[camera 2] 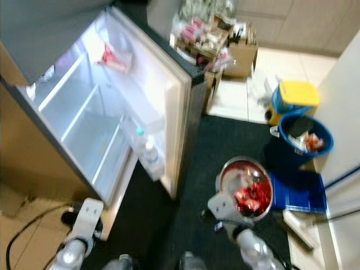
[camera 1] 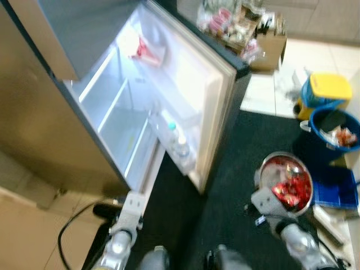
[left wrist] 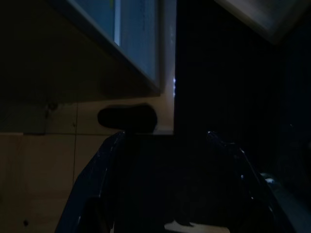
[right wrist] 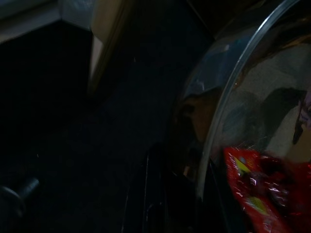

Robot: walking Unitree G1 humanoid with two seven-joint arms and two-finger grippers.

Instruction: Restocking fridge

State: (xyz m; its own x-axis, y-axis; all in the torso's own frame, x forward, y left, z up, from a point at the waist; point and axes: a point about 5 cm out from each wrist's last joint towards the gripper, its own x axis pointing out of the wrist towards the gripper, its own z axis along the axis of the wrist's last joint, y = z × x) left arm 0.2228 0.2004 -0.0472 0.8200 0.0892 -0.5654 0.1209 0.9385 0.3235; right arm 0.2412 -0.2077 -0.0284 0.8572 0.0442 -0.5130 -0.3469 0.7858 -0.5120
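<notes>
Standing open at the far left, the fridge (camera 1: 112, 118) is the biggest thing here, its door (camera 1: 191, 95) swung wide so the white shelves can be reached; they look mostly bare, with a red packet (camera 1: 145, 50) up on the far shelf and a bottle (camera 1: 181, 145) in the lower door bin. A dark mat (camera 1: 236, 185) covers the floor in front of it. On the mat, to the right, sits a metal bowl (camera 1: 287, 183) of red snack packets (camera 1: 289, 188), apparently the stock waiting to go in. The right pincer (right wrist: 180, 194) is clamped on the bowl's near rim, one finger inside and one outside, a grip that suits carrying the whole bowl rather than single packets. The left pincer (left wrist: 165, 184) hangs idle near the fridge's foot, its fingers spread apart with nothing between them. Farther right stand a blue bucket (camera 1: 332, 132) and a yellow-lidded tub (camera 1: 326, 90). Restocking seems barely begun.
</notes>
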